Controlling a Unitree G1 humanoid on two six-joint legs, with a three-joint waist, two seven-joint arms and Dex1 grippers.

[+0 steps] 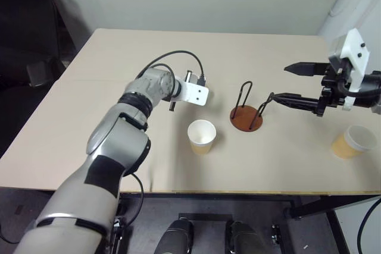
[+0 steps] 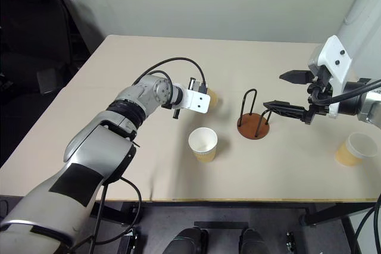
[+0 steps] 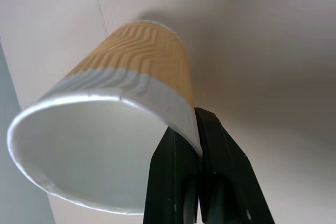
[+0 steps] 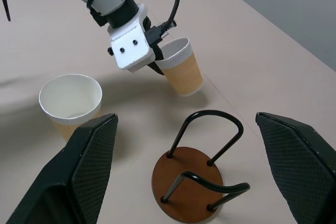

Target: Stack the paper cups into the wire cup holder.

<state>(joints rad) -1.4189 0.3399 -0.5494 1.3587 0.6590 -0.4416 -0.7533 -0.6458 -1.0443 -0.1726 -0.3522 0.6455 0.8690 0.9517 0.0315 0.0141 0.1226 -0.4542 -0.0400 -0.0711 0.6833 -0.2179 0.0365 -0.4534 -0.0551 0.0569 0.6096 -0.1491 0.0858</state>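
Note:
My left gripper (image 4: pixel 156 62) is shut on the rim of a tan paper cup (image 4: pixel 181 72), one finger inside and one outside (image 3: pixel 210 145). That cup (image 3: pixel 131 77) tilts, and I cannot tell whether its base touches the table. A second paper cup (image 1: pixel 202 137) stands upright in front of it, mouth up. A third paper cup (image 1: pixel 353 141) sits near the table's right front corner. The wire cup holder (image 1: pixel 246 116), a brown disc with black loops, stands empty between the cups. My right gripper (image 1: pixel 278 82) hovers open just right of the holder, pointing at it.
The beige table (image 1: pixel 119 69) ends at a front edge close in front of the upright cup. A dark chair (image 1: pixel 36 57) stands off the left side. A wall runs behind the far edge.

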